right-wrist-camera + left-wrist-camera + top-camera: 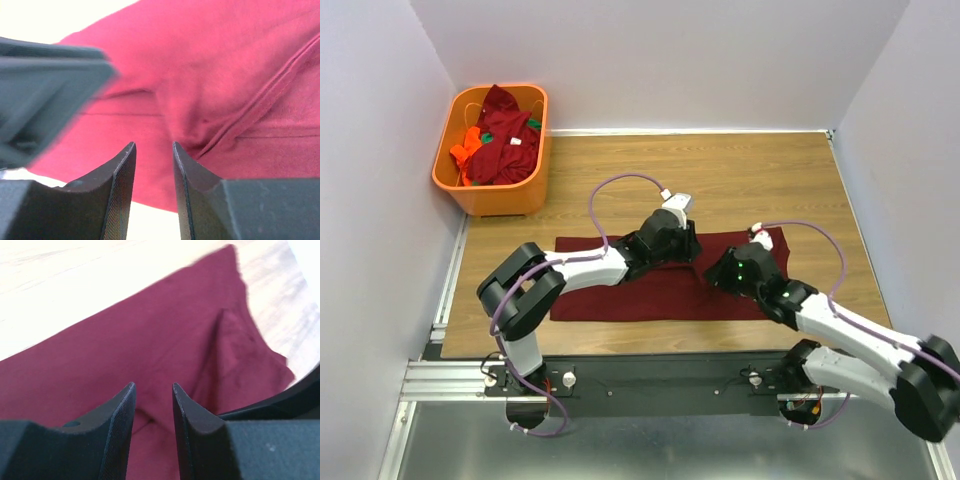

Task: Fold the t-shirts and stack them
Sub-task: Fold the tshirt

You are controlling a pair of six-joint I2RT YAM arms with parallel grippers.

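Note:
A dark maroon t-shirt [620,295] lies flat as a long folded band across the middle of the wooden table [740,175]. My left gripper [691,246] hovers low over the band's upper middle. In the left wrist view the left gripper [153,385] is open, with only the shirt [150,340] beneath the gap. My right gripper [712,274] sits just right of it, over the shirt's right part. In the right wrist view the right gripper [153,144] is open above a creased fold of the shirt [200,60], holding nothing.
An orange plastic basket [468,195] stands at the far left corner, heaped with several maroon, orange and green shirts [505,140]. White walls close in the table on three sides. The two wrists are close together; the left one shows blurred at the left [50,90].

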